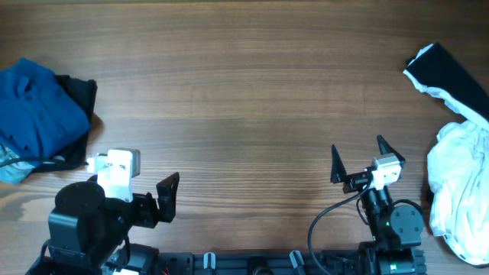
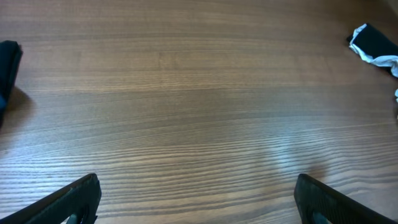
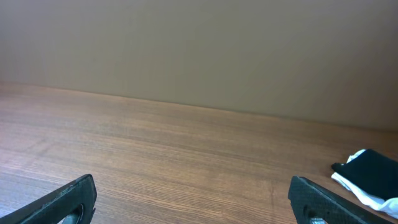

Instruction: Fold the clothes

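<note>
Lying bunched at the left edge of the wooden surface (image 1: 244, 92), the deep-blue shirt (image 1: 34, 107) covers a black piece (image 1: 82, 93), with a strip of light-blue fabric (image 1: 11, 173) at its near side. The left gripper (image 2: 196, 190) sits near-left, fingers spread wide with nothing between them. Near-right, the right gripper (image 1: 357, 145) also has its fingers spread and empty. A crumpled white garment (image 1: 458, 183) lies at the right edge, with a black-and-white piece (image 1: 451, 76) just beyond it.

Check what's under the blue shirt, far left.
A black garment shows from beneath the blue shirt along its right and lower edges, and a light-blue piece at its bottom corner. How far either extends underneath is covered.
</note>
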Robot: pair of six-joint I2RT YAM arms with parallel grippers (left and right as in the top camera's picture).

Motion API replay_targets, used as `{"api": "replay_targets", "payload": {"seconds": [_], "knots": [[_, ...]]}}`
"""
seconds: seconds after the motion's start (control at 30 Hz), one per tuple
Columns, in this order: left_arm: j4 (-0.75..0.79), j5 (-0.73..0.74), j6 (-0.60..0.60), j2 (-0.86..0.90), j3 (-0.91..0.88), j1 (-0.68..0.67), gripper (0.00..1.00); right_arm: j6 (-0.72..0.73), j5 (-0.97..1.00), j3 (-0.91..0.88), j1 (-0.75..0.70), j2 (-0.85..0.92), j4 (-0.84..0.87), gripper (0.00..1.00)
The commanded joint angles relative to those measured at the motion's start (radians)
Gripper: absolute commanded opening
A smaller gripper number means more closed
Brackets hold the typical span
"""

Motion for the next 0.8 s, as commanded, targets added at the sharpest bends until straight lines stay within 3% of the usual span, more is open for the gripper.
{"api": "replay_targets", "payload": {"seconds": [0.0,0.3,0.5,0.77], "knots": [[0.003,-0.002,0.02,-0.003,-0.007,-0.002,1.0,0.011,-0.013,0.0,-0.005,-0.01,0.005,1.0],[-0.019,-0.026,0.02,-0.015,-0.007,0.005,1.0,0.011,-0.013,0.0,-0.005,-0.01,0.005,1.0],[-0.03,-0.044,0.021,-0.075,-0.009,0.161,1.0,0.011,-0.013,0.0,-0.005,-0.01,0.005,1.0],[0.085,-0.048,0.023,-0.285,-0.223,0.24,1.0,0.011,-0.013,0.0,-0.005,-0.01,0.005,1.0]]}}
